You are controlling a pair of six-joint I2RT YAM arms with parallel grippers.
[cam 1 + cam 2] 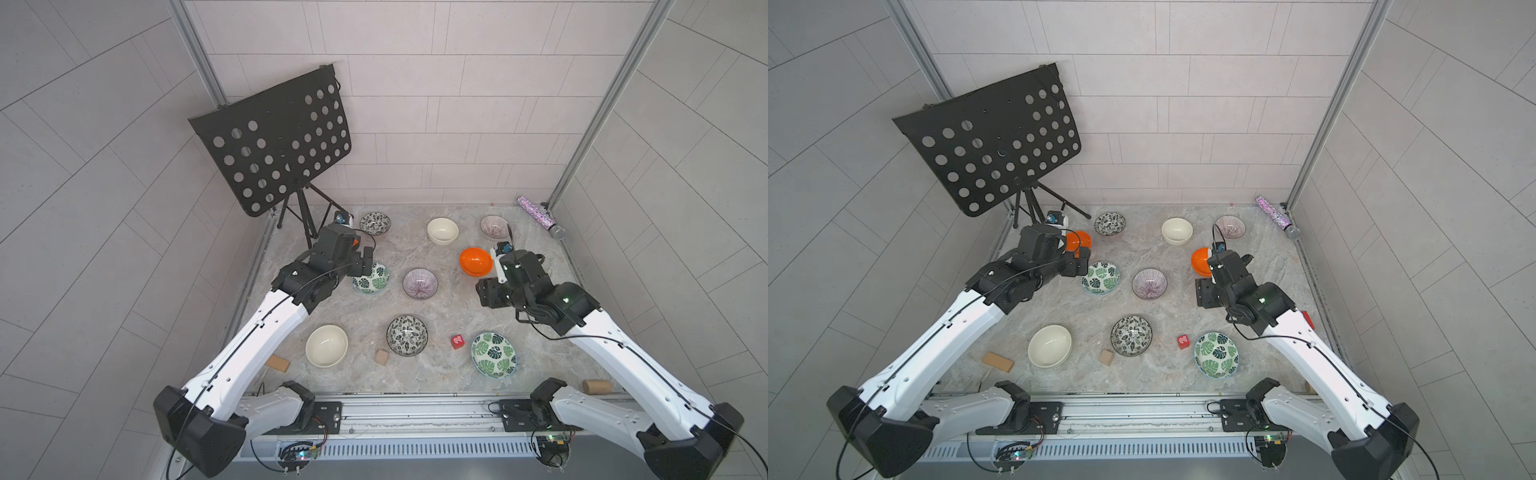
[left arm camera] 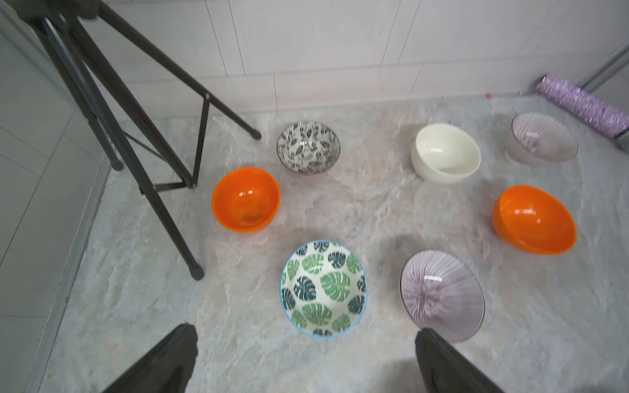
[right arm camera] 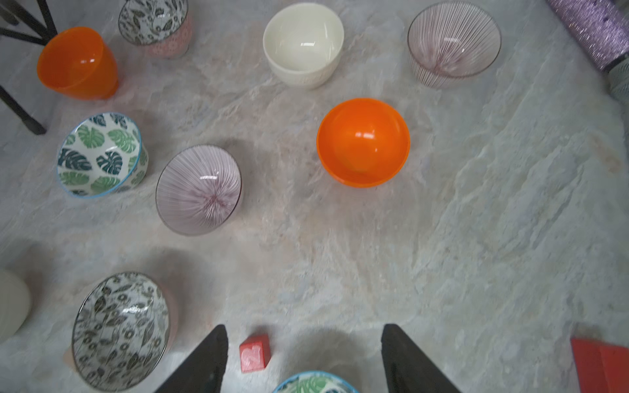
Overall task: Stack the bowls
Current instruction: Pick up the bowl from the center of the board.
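Ten bowls stand apart on the marble tabletop (image 1: 449,376), none nested. Along the far edge are a black-and-white leaf bowl (image 1: 375,223), a cream bowl (image 1: 443,231) and a purple striped bowl (image 1: 494,226). In front of them are a left orange bowl (image 1: 1079,240), a green-leaf bowl (image 1: 374,280), a middle purple bowl (image 1: 420,283) and a right orange bowl (image 1: 476,262). Nearest the robot are a near cream bowl (image 1: 326,345), a near black-and-white bowl (image 1: 407,335) and a near green-leaf bowl (image 1: 493,354), with a red cube (image 1: 457,341) between the last two. The left end effector (image 2: 306,330) hangs just by the green-leaf bowl, jaws wide and empty. The right end effector (image 3: 304,327) hangs near the right orange bowl, jaws apart, gripping nothing.
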